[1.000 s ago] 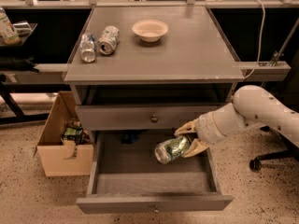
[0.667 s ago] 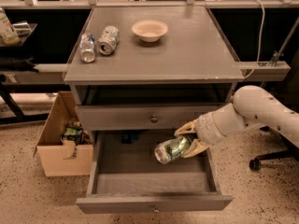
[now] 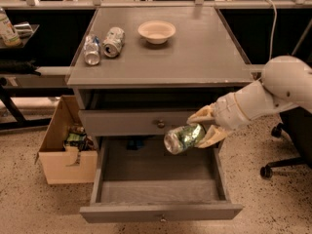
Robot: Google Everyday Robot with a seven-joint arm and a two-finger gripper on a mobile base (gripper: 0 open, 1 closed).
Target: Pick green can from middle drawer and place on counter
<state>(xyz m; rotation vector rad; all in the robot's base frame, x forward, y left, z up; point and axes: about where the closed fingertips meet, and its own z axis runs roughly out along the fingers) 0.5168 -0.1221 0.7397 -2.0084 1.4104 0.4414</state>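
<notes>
My gripper [image 3: 199,130] is shut on the green can [image 3: 184,138], which lies on its side with a silver end facing left. It hangs above the open middle drawer [image 3: 161,211], right of centre and level with the shallower closed drawer [image 3: 141,123]. The middle drawer's inside shows a blue object at the back left. My white arm [image 3: 273,89] comes in from the right. The grey counter [image 3: 204,52] is above, and the can is below its front edge.
On the counter are two silver-white cans [image 3: 91,49] [image 3: 113,41] on their sides at the back left and a beige bowl [image 3: 156,31] at the back centre. A cardboard box [image 3: 63,165] with items sits on the floor at left. An office chair base [image 3: 280,165] is at right.
The gripper has lifted the green can a little higher out of the middle drawer, up to the level of the upper drawer front. Nothing else has moved.
</notes>
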